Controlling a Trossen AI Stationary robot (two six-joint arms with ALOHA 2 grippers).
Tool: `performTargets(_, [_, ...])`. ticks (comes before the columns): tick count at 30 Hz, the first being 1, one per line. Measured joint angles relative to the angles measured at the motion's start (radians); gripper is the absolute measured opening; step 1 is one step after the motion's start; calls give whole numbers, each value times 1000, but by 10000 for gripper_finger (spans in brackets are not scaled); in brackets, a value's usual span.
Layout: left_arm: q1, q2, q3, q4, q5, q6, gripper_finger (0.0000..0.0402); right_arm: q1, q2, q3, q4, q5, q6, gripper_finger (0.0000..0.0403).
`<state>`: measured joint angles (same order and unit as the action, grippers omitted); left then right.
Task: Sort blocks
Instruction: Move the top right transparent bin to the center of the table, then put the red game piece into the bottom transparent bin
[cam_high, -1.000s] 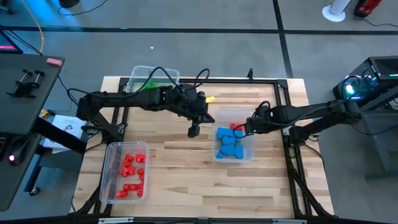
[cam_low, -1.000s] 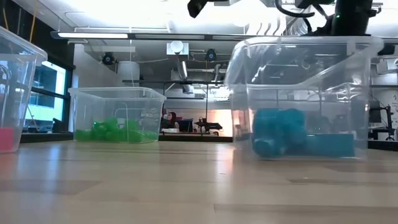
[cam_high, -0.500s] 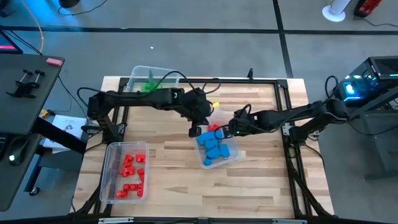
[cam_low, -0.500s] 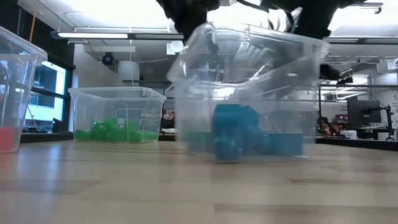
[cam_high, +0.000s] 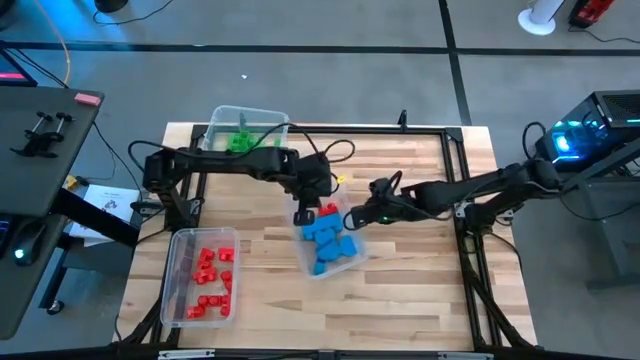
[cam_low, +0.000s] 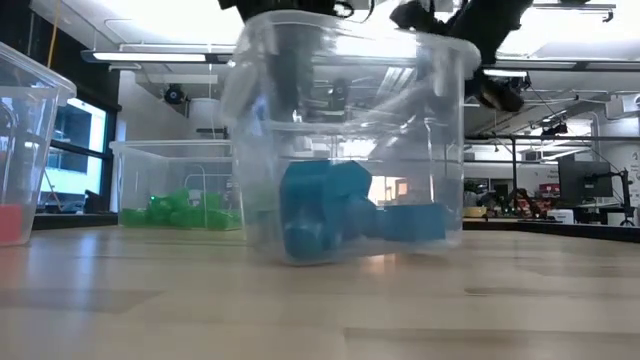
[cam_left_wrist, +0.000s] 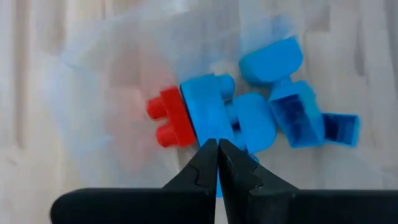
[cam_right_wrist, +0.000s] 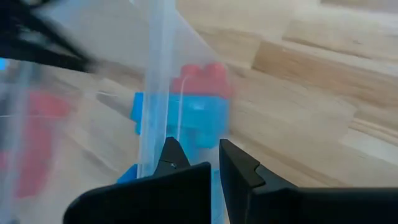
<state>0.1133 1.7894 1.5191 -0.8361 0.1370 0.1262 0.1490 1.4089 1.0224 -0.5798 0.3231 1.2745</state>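
The left arm's jaws (cam_left_wrist: 217, 146) are pressed tight together with nothing between them. They hang just over the blue blocks (cam_left_wrist: 261, 118) inside the clear bin (cam_high: 352, 262). The right arm's jaws (cam_right_wrist: 204, 158) are pinched down to a narrow slot on that bin's thin clear wall, at the side facing the right arm.

The bin sits near the middle of the table (cam_high: 420, 290). From above it is skewed, its long axis slanting across the boards rather than lying square to the table edge. The blue blocks are heaped along that same slant.

Among them is one red brick (cam_left_wrist: 166, 119), snapped onto the flat face of a blue brick. Its two studs point straight away from that blue brick. In the left wrist view one blue piece lies with its hollow underside showing.

The overhead view cannot show height, but the low view does. The bin's base is on the wood, its rim slopes, and the blue heap stands tall at one end with a flat piece low beside it. The red brick is lost behind the blue from down there, though both wrist views catch it clearly.

The green blocks (cam_high: 240, 142) lie in the far bin (cam_high: 222, 114), at the table's far left corner. The loose red blocks (cam_high: 210, 275) are scattered in the near bin (cam_high: 180, 300), at the near left.
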Motion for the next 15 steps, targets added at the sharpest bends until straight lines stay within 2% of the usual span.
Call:
performTargets(4, [-27, -3, -101, 97, 7, -40, 1, 53, -41, 57, -78, 76, 4, 0])
performTargets(10, [-51, -4, -123, 180, 0, -44, 1, 77, -65, 123, -136, 106, -16, 0])
performTargets(15, [-51, -1, -128, 197, -140, -15, 7, 77, -65, 161, -250, 147, 3, 0])
